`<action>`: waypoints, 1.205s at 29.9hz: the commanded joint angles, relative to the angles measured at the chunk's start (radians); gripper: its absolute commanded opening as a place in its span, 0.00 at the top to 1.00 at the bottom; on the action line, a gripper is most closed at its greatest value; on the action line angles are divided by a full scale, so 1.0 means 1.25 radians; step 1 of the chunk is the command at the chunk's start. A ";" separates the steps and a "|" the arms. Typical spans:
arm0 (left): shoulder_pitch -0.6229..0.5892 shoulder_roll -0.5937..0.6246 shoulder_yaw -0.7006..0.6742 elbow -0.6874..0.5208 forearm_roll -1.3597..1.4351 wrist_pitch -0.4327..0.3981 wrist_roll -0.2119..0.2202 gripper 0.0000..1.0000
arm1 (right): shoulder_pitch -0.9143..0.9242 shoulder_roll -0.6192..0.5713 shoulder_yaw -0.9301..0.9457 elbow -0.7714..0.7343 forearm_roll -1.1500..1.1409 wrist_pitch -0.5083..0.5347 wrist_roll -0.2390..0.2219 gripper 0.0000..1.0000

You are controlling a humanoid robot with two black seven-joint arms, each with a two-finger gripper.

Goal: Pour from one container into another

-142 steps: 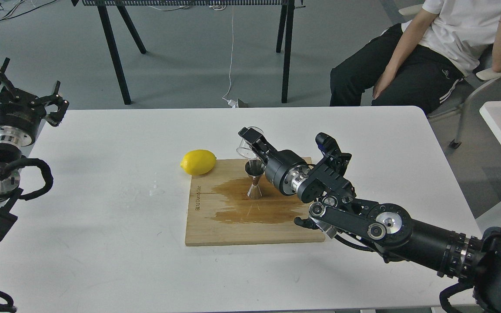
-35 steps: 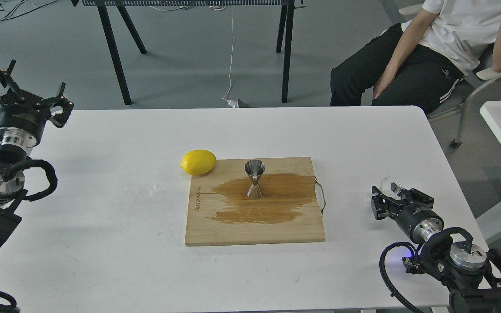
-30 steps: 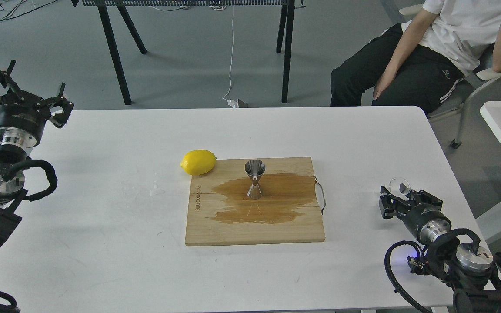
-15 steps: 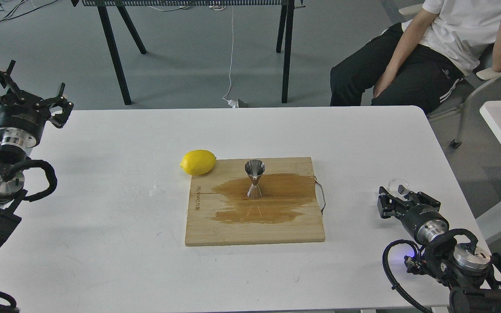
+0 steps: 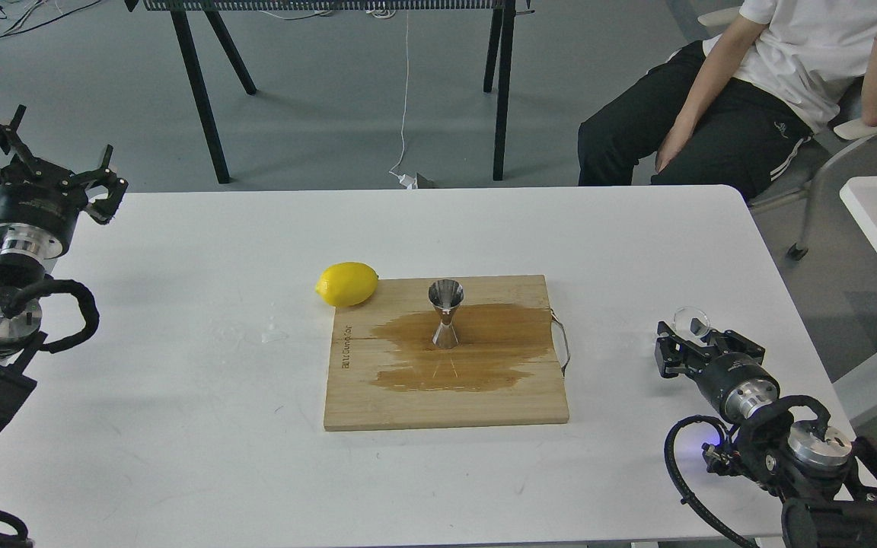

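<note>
The steel jigger (image 5: 445, 313) stands upright on the wooden board (image 5: 377, 396), in the middle of a dark wet patch. The tiny clear glass cup (image 5: 690, 320) sits at the right side of the table, between the fingertips of my right gripper (image 5: 696, 339), which is shut on it. That gripper hovers low over the table near the right edge, well right of the board. My left gripper (image 5: 41, 164) is raised at the far left beyond the table's corner, open and holding nothing.
A yellow lemon (image 5: 347, 283) lies against the board's far left corner. Small water drops (image 5: 273, 333) mark the white table (image 5: 180, 426) left of the board. A seated person (image 5: 720, 99) is behind the far right corner.
Since 4.8 s ago my right arm has drawn back from over the jigger to the table's right side with the cup. In the last second it only shifted slightly.
</note>
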 commanded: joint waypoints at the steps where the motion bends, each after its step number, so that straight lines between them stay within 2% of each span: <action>1: 0.000 -0.001 0.000 0.000 0.001 0.000 0.000 0.00 | 0.000 0.000 -0.002 0.001 -0.001 0.000 0.006 0.06; 5: 0.000 0.000 0.000 0.000 -0.001 0.000 0.000 0.00 | 0.000 0.001 -0.002 0.001 -0.005 0.002 0.009 0.10; 8: 0.000 0.001 0.000 0.000 0.001 0.000 0.000 0.00 | 0.000 0.001 -0.002 0.001 -0.005 0.004 0.008 0.32; 12: 0.000 0.000 -0.001 0.000 0.001 0.000 0.000 0.00 | 0.006 0.002 -0.002 -0.001 -0.005 0.004 0.008 0.55; 16: 0.000 0.000 -0.001 0.000 0.001 0.000 0.000 0.00 | 0.006 0.002 -0.004 -0.001 -0.005 0.002 0.008 0.53; 21: 0.000 0.003 -0.001 0.000 -0.001 0.000 0.000 0.00 | 0.006 0.002 -0.004 -0.002 -0.006 -0.002 0.010 0.17; 23: 0.000 0.003 -0.001 0.000 -0.001 0.000 0.000 0.00 | 0.006 0.002 -0.005 -0.005 -0.006 -0.004 0.012 0.09; 24: 0.000 0.003 -0.001 0.000 0.001 0.000 0.000 0.00 | 0.006 0.002 -0.004 -0.008 -0.006 -0.002 0.015 0.08; 27: 0.000 0.001 0.000 0.000 0.001 0.000 0.000 0.00 | 0.006 0.002 -0.004 -0.010 -0.006 0.001 0.015 0.10; 31: 0.000 -0.001 0.000 0.000 -0.001 0.000 0.000 0.00 | 0.006 0.002 -0.005 -0.012 -0.007 0.002 0.014 0.54; 35: 0.000 -0.001 0.000 0.000 0.001 0.000 0.000 0.00 | 0.011 0.002 -0.005 -0.012 -0.007 0.001 0.014 0.56; 36: 0.000 0.000 -0.001 0.000 0.001 0.000 0.000 0.00 | 0.011 0.003 -0.005 -0.012 -0.007 0.001 0.014 0.49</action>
